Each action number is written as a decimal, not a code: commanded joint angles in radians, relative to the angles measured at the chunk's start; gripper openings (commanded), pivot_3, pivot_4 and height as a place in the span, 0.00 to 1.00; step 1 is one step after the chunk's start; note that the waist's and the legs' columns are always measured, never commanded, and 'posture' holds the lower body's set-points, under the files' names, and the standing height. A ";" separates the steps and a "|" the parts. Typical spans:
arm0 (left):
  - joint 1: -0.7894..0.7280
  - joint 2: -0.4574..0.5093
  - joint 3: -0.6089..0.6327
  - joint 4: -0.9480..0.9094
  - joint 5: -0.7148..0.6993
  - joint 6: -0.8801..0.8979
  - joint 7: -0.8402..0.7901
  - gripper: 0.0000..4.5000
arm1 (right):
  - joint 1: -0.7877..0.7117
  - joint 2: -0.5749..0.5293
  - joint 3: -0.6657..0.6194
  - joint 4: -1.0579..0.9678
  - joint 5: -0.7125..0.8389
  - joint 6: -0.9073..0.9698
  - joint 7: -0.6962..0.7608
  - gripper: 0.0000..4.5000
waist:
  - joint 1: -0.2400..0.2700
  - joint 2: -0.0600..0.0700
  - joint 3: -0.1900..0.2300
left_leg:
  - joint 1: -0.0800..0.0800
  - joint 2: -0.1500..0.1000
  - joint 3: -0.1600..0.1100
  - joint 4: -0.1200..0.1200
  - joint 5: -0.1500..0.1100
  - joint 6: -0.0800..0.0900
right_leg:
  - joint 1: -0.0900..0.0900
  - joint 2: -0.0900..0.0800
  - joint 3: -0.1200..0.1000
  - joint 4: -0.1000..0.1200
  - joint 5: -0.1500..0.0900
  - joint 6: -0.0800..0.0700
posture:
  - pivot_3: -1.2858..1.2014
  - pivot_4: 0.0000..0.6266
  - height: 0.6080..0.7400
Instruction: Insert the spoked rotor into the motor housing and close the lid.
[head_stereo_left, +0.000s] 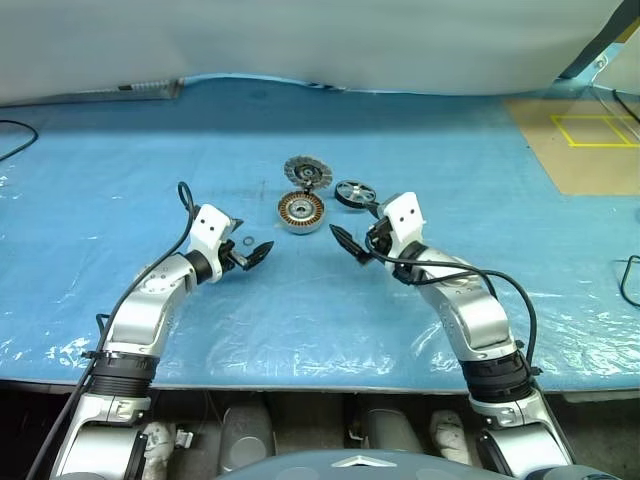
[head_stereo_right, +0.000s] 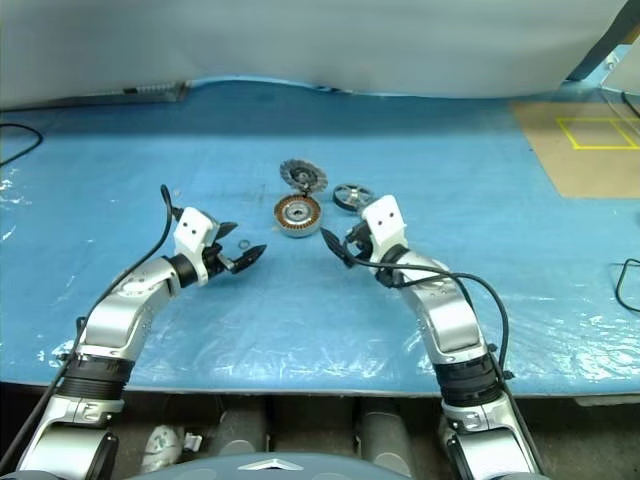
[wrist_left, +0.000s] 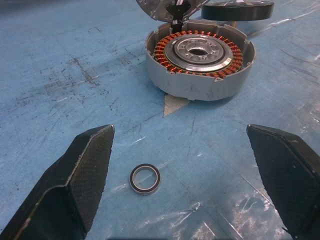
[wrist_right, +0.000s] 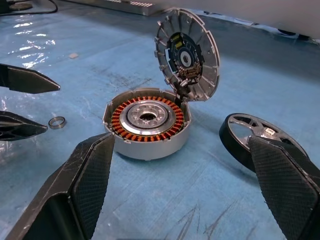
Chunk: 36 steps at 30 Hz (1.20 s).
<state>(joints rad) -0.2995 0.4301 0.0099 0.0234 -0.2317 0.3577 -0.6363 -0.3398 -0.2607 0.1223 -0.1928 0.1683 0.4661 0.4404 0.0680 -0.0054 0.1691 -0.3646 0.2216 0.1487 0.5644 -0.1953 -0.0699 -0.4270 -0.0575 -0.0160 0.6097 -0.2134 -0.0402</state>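
Note:
The motor housing (head_stereo_left: 300, 212) sits on the blue sheet with its copper windings (wrist_right: 120, 117) showing. Its finned lid (wrist_right: 187, 55) stands tilted up, hinged at the housing's far edge. The dark spoked rotor (head_stereo_left: 355, 193) lies on the sheet to the right of the housing, apart from it. My left gripper (head_stereo_left: 248, 238) hovers open to the near left of the housing, with nothing between its fingers. My right gripper (head_stereo_left: 354, 224) is open and empty to the near right, pointing between housing and rotor.
A small dark bearing ring (wrist_left: 145, 179) lies on the sheet between the left gripper's fingers (wrist_left: 85, 170). A tan board with yellow tape (head_stereo_left: 585, 140) lies at the far right. A white sheet (head_stereo_left: 300, 40) borders the far edge.

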 joint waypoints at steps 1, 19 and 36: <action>-0.007 0.011 0.021 -0.027 -0.006 -0.014 0.003 1.00 | -0.018 0.006 -0.004 -0.008 -0.001 -0.025 0.000 1.00 | 0.000 0.000 0.000 | 0.000 0.000 0.000 0.000 0.000 0.000 | 0.000 0.000 0.000 0.000 0.000 0.000 | 0.52 0.24 1.00; -0.018 -0.002 0.005 -0.005 0.005 -0.035 0.001 1.00 | -0.038 0.012 0.007 0.022 -0.011 -0.036 0.012 1.00 | 0.000 0.000 0.000 | 0.000 0.000 0.000 0.000 0.000 0.000 | 0.000 0.000 0.000 0.000 0.001 0.001 | 0.52 0.24 1.00; -0.002 -0.005 0.005 -0.001 0.014 -0.071 -0.003 1.00 | -0.112 -0.024 0.063 0.096 -0.036 0.009 0.085 1.00 | -0.002 0.000 0.000 | 0.000 0.000 0.000 0.002 0.000 0.000 | 0.000 0.000 0.000 0.002 0.000 0.000 | 0.52 0.24 1.00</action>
<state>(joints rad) -0.3055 0.4237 0.0076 0.0374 -0.2185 0.3162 -0.6378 -0.4201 -0.2820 0.1741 -0.0875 0.1370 0.4667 0.5099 0.0662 -0.0053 0.1691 -0.3645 0.2217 0.1487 0.5662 -0.1953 -0.0699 -0.4270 -0.0575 -0.0158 0.6117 -0.2133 -0.0406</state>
